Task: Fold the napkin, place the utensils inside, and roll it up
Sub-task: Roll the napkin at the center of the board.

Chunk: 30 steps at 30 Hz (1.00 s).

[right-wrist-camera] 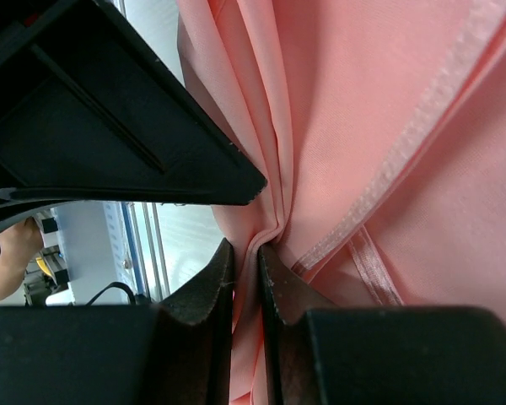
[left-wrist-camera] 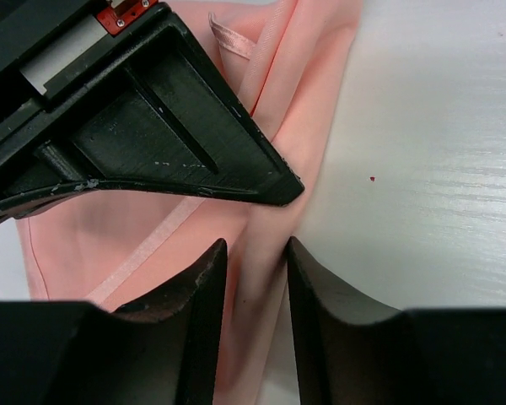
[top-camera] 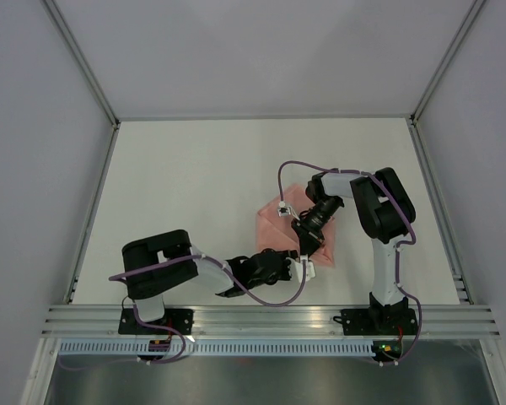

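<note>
The pale salmon-pink napkin [top-camera: 277,224] lies bunched and folded small on the white table, right of centre. My left gripper [top-camera: 303,270] is at the middle of its near edge. In the left wrist view the gripper [left-wrist-camera: 257,253] is closing on a long rolled fold of the napkin [left-wrist-camera: 308,76]. My right gripper [top-camera: 309,240] reaches down onto the cloth from the far side. In the right wrist view it [right-wrist-camera: 245,253] pinches a thin fold of the napkin [right-wrist-camera: 388,101] with its jaws nearly together. The two grippers are close to each other. The stick-like utensil is hidden or out of view.
Bare white table [top-camera: 194,186] spreads left of and behind the napkin. Grey enclosure walls stand on three sides. An aluminium rail [top-camera: 270,319] runs along the near edge. A black wedge-shaped gripper part [left-wrist-camera: 177,135] fills the upper left of the left wrist view.
</note>
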{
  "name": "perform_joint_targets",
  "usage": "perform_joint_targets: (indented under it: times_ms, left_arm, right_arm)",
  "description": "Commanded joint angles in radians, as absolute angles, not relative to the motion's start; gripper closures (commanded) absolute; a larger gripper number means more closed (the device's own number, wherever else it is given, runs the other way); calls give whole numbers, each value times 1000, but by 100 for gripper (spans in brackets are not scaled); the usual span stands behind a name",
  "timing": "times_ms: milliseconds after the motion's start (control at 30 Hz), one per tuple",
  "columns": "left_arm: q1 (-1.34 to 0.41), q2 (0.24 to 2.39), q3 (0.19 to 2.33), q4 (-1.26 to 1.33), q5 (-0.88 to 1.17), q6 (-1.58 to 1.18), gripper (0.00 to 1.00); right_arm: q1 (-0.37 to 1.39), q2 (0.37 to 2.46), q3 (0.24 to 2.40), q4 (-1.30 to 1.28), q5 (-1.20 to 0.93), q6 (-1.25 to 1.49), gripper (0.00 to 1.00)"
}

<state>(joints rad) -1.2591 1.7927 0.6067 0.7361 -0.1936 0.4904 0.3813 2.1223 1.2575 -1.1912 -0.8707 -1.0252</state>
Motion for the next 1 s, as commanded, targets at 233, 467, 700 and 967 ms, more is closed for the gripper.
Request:
perform_joint_targets:
  times_ms: [233, 467, 700, 967]
  left_arm:
    - [-1233, 1821, 664, 666, -20, 330, 70]
    - [-1189, 1838, 684, 591, 81, 198, 96]
    - [-1100, 1871, 699, 534, 283, 72, 98]
    - [-991, 1937, 718, 512, 474, -49, 98]
  right_arm:
    - [379, 2181, 1255, -1016, -686, -1089, 82]
    - [379, 2174, 1246, -1005, -684, -1077, 82]
    - [376, 2152, 1227, -968, -686, -1039, 81]
    - [351, 2059, 1203, -919, -733, -953, 52]
